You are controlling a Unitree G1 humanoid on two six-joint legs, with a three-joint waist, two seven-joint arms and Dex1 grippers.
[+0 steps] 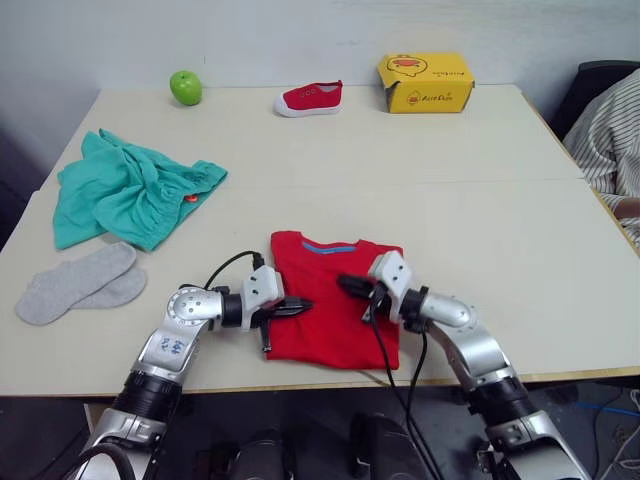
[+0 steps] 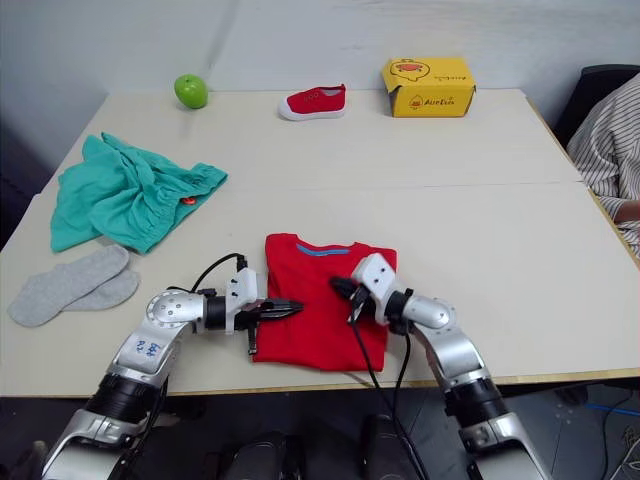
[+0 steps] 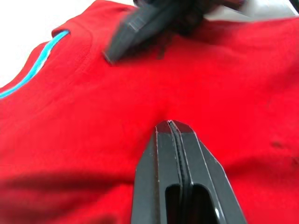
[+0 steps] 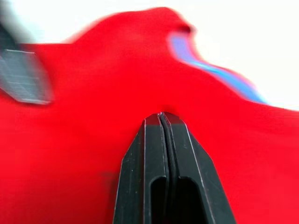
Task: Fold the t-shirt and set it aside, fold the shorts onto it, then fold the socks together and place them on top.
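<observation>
The red t-shirt [image 1: 330,310] lies folded into a small rectangle near the table's front edge, its blue neck label facing the far side. My left gripper [image 1: 300,307] is shut, its tips over the shirt's left part. My right gripper [image 1: 348,285] is shut too, over the shirt's middle, and the two point toward each other. In the left wrist view the closed fingertips [image 3: 173,126] sit just over red cloth, with nothing visible between them. The same holds in the right wrist view [image 4: 161,116]. The teal shorts [image 1: 125,190] lie crumpled at the left. The grey socks [image 1: 80,283] lie overlapping in front of them.
A green apple [image 1: 186,87], a small red shoe [image 1: 310,98] and a yellow box [image 1: 425,82] stand along the table's far edge. A person's striped sleeve [image 1: 610,140] shows at the right edge. Black cables trail from the right wrist over the table's front edge.
</observation>
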